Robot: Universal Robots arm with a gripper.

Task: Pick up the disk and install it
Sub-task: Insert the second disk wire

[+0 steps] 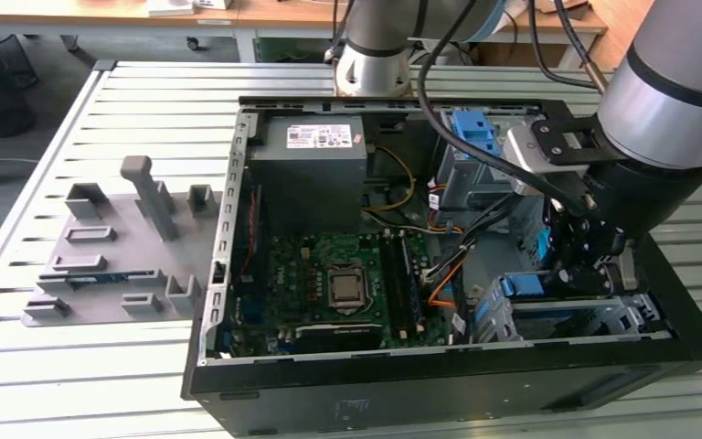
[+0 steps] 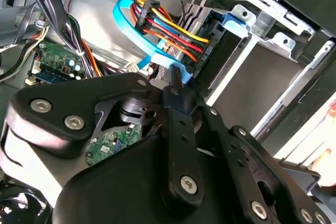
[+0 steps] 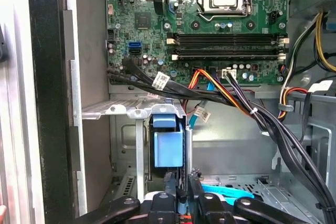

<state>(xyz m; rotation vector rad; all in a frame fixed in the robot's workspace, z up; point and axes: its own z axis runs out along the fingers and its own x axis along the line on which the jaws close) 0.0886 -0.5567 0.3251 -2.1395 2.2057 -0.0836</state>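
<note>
The disk stands on edge in the metal drive cage at the near corner of the open computer case on the exterior view's right. Its blue carrier bracket faces up. In the first wrist view the disk sits in its slot between the cage rails. My gripper hangs straight down over the cage, right at the disk's carrier. Its fingers are drawn close together, not quite shut, and whether they pinch the carrier is hidden. In the second wrist view my gripper points at a bundle of cables.
Black and coloured cables run across the case beside the cage. The motherboard lies in the case's middle, a grey power-supply box behind it, and another blue bracket at the back. A grey fixture plate lies outside the case on the slatted table.
</note>
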